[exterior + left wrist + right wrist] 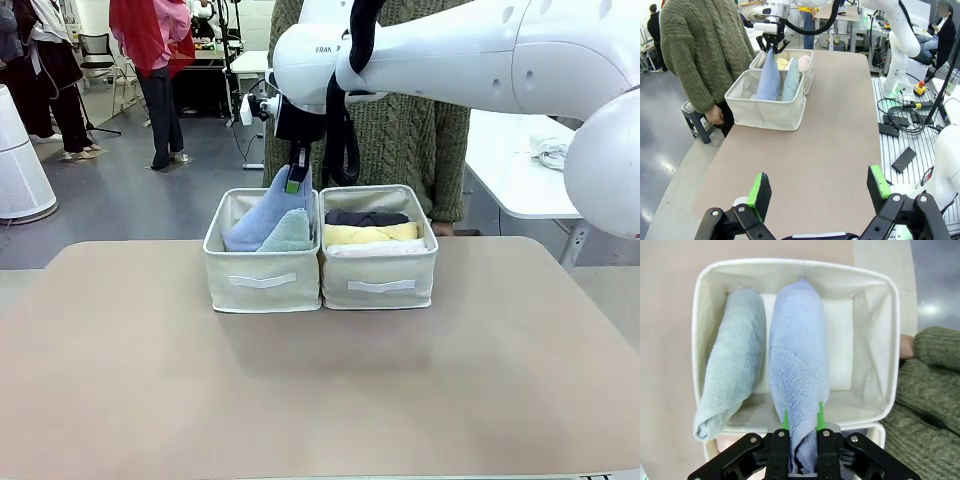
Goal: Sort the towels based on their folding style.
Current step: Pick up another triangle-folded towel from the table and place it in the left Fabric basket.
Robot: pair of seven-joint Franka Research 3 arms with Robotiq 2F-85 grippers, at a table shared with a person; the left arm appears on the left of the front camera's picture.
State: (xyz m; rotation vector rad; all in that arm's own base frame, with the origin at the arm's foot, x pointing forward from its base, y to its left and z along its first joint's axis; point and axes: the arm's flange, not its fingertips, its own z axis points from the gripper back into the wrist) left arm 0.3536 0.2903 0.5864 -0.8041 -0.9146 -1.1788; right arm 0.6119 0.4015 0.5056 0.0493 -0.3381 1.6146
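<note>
Up close, right gripper pinching lavender-blue cone

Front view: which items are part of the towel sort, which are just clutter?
Job: blue cone held in right tool; green cone; grey roll; yellow roll; white roll; left bin; right bin.

Clutter: cloth bundle on side table.

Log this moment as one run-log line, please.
right gripper shut on lavender-blue cone over left bin | left gripper open, idle
</note>
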